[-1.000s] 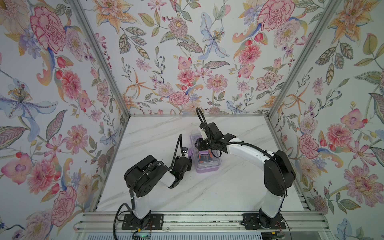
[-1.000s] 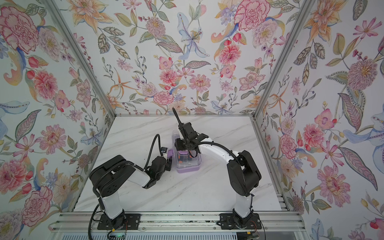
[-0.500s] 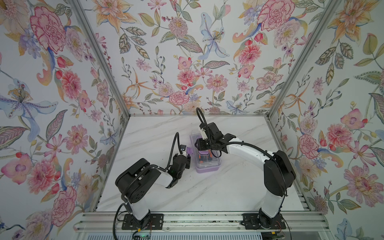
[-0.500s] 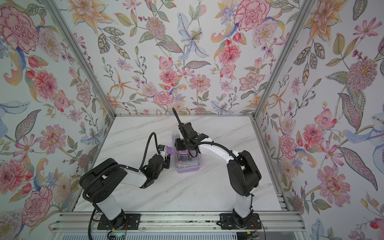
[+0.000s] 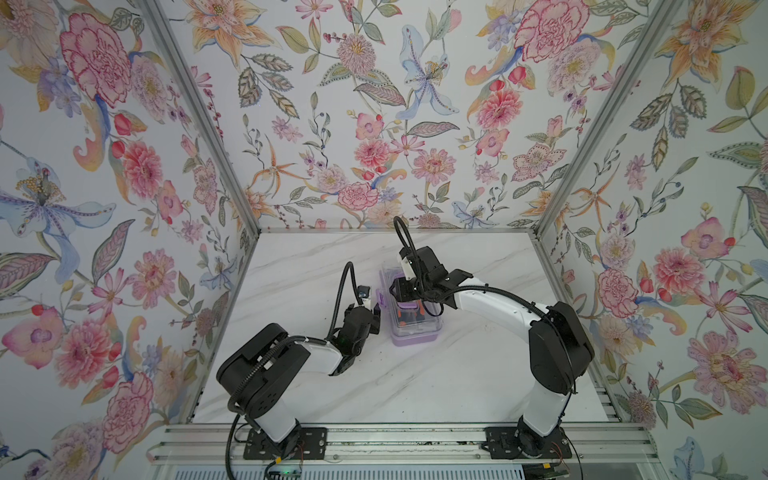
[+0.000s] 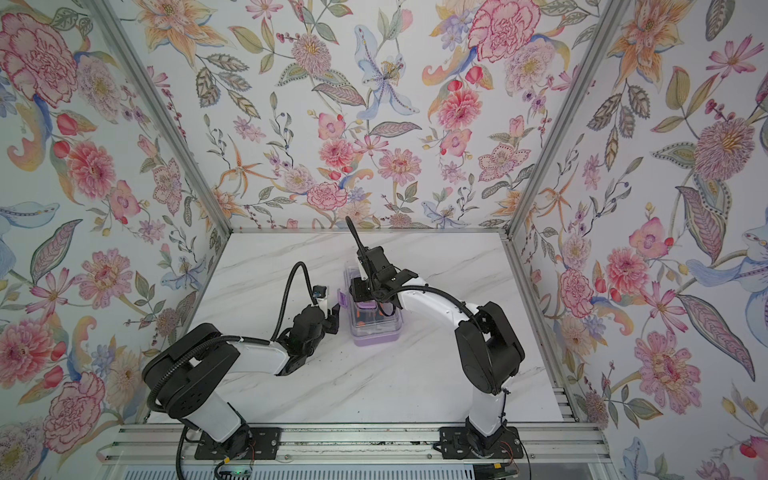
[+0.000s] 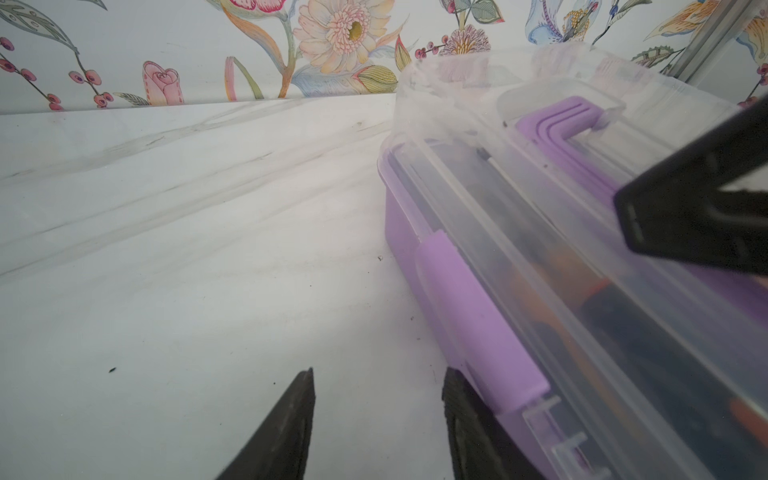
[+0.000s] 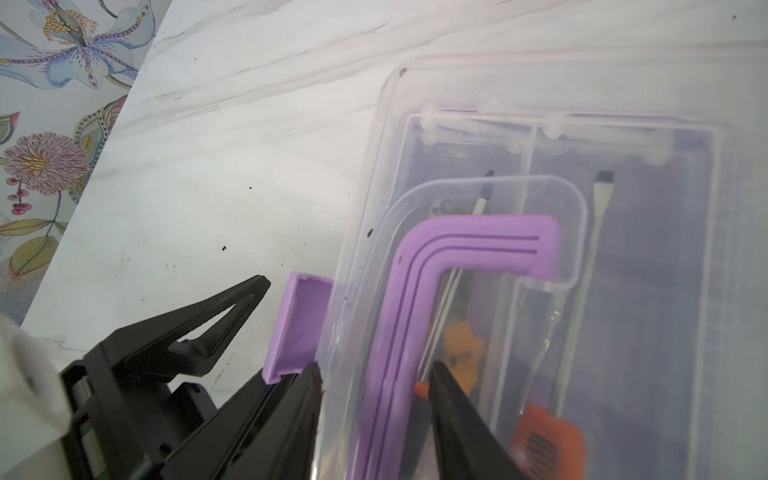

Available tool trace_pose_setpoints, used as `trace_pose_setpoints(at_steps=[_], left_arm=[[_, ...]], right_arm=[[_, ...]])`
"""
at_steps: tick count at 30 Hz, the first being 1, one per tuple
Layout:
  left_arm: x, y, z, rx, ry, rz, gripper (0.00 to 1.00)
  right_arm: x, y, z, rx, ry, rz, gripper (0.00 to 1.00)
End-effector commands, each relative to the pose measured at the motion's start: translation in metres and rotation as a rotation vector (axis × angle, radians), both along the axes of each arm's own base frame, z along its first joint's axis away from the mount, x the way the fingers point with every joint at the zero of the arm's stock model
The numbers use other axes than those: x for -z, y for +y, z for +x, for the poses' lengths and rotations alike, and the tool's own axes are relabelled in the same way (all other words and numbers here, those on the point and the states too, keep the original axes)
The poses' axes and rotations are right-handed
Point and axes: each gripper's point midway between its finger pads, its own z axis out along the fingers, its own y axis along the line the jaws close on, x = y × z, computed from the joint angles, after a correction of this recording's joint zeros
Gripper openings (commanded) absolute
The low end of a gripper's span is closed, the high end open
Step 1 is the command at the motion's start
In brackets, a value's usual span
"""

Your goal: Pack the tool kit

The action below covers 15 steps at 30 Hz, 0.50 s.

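The tool kit box (image 5: 415, 332) (image 6: 376, 332) is lilac with a clear lid down over it, and it stands mid-table. Orange-black screwdrivers (image 8: 548, 440) show through the lid. My right gripper (image 5: 400, 291) (image 8: 374, 368) hangs over the lid. It is open, with one finger at the lid's edge and one beyond the purple handle (image 8: 457, 245). My left gripper (image 5: 374, 309) (image 7: 376, 374) is low beside the box's left side. It is open with only bare table between its fingers. One finger (image 7: 461, 415) is close against the purple latch (image 7: 473, 316) (image 8: 299, 324).
The marble table (image 5: 436, 382) is enclosed by floral walls (image 5: 374, 124) at the back and on both sides. A metal rail (image 5: 395, 440) with both arm bases runs along the front. No loose tools lie on the table.
The left arm's elbow and shoulder have swung left and lower, and its gripper has crept a little further back along the box's left side. The right arm and the box have not moved.
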Motion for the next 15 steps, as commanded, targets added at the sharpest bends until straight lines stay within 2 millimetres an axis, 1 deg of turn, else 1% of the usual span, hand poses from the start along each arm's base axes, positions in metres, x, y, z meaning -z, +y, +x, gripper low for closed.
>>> trace_pose_setpoints(at_steps=[1,7,15], left_arm=[[-0.019,-0.002,0.007,-0.011,-0.022,-0.046,0.53],[-0.03,-0.005,0.009,-0.007,-0.035,-0.076,0.53],[-0.04,-0.013,0.011,0.018,-0.044,-0.112,0.53]], right_arm=[[0.029,-0.017,-0.019,0.01,0.1,-0.07,0.44],[0.03,-0.017,-0.019,0.01,0.1,-0.064,0.44],[0.034,-0.018,-0.02,0.011,0.104,-0.064,0.43]])
